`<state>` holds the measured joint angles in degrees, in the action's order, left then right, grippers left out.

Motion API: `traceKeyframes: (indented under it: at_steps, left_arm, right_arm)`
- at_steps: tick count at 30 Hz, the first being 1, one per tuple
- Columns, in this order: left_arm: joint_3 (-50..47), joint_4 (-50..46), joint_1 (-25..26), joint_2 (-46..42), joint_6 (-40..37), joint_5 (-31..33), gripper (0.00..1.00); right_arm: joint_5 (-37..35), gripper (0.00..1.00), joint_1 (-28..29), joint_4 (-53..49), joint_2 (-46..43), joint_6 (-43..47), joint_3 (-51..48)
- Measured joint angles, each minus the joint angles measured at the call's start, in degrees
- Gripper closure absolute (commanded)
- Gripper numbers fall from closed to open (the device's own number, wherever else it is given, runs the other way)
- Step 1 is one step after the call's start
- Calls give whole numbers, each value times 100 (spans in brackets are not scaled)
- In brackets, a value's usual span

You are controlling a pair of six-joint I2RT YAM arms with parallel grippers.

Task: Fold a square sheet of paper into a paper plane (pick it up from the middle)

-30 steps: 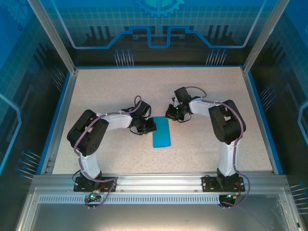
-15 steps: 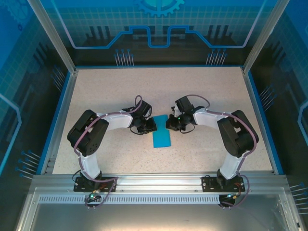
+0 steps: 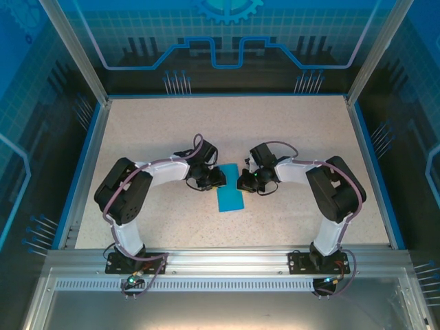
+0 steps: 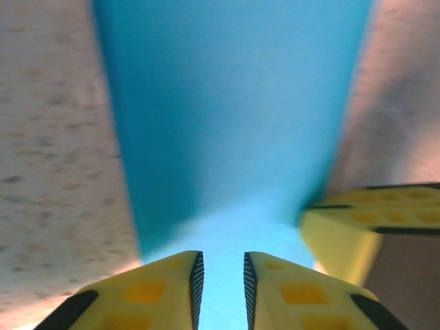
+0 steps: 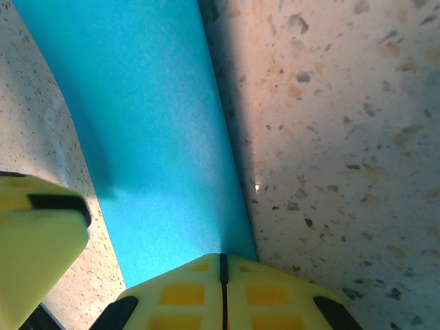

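- sheet of paper [image 3: 230, 198], folded to a narrow strip, lies flat mid-worktop [image 3: 158, 130]
- left pincer [image 4: 220, 265] slightly parted at its far end; right pincer [image 5: 221, 260] clenched, tips at paper's edge
- imo creasing step; next: press along fold w/o shifting it

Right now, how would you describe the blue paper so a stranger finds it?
Look at the speckled beige table. Near its middle, the left gripper and right gripper flank the blue paper. It alone is flat, teal, a narrow rectangle.
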<state>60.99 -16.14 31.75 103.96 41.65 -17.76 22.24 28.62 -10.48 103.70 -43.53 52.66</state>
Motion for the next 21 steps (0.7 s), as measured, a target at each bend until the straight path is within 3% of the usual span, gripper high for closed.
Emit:
traceKeyframes:
  at_steps: [6,12,21]
  left_arm:
    - [461,564,0,66,153,-437,78]
    - [890,1029,4,684,251,-575,86]
    - [957,1049,4,1233,302,-568,90]
  right_arm:
    - [291,96,-107,376,15,0,-190]
    - [385,96,-129,540,15,2,-269]
    - [415,96,-131,610,15,4,-299]
